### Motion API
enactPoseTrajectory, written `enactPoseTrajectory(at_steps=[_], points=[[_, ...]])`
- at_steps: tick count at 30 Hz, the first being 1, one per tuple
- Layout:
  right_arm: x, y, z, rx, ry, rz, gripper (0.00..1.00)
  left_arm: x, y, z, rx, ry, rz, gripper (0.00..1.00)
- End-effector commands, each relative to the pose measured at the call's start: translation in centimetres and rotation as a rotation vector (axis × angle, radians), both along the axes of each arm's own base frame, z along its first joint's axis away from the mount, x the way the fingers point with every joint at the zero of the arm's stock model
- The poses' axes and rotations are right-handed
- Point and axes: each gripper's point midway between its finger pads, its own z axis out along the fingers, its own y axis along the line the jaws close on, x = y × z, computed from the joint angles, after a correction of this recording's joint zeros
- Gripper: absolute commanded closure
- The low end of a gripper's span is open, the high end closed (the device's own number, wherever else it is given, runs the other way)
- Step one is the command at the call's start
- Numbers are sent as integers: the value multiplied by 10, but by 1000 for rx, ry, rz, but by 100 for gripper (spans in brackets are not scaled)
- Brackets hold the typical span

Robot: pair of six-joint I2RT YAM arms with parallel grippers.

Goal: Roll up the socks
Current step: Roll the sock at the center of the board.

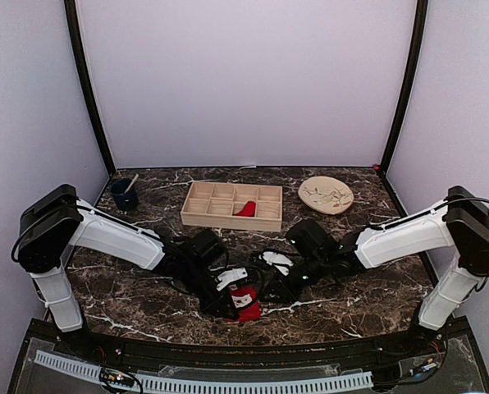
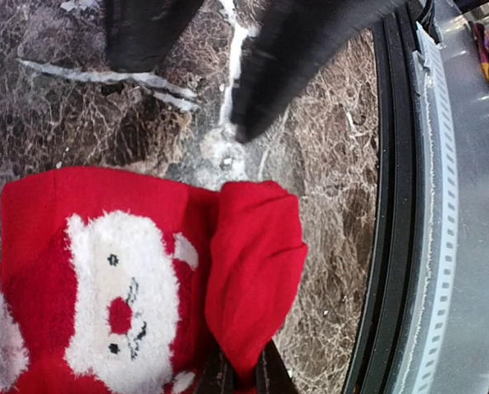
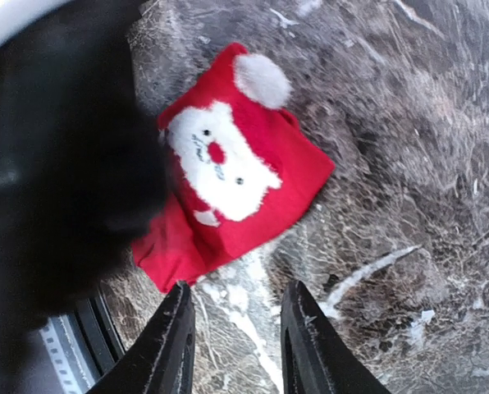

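The top camera sat high up behind both arms and looked down at the whole table (image 1: pixel 130 305), with the back wall at the top of its picture. The left wrist camera was very close to the table top and looked down at the red sock (image 2: pixel 253 263). The right wrist camera looked past the right gripper (image 3: pixel 238 287) at the same red sock (image 3: pixel 257 193) from a bit farther away. All three views shared that sock (image 1: pixel 246 306) and the marble around it.

A lab test booth. Plain pale walls (image 1: pixel 244 82) and black posts (image 1: pixel 87 90) box in a marble-patterned table (image 1: pixel 146 308), robot arms (image 1: pixel 113 238) mounted at its near edge
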Motion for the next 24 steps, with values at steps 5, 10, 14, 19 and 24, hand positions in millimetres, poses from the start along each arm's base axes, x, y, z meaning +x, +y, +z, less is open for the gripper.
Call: enactPoseTrajectory(at_steps=[5,10,14,19,24], points=[[3,-1,22,5,-218,-17,66,-22,42,-35,179,228,55,100],[-2,1,26,9,-254,0,65,-25,43,-35,167,327,74,100],[-12,8,27,-1,-284,42,65,-32,45,-37,165,414,69,100],[-26,18,28,-14,-325,103,65,-34,48,-37,159,492,80,100],[-34,24,31,-12,-347,137,64,-32,52,-39,161,543,98,100]])
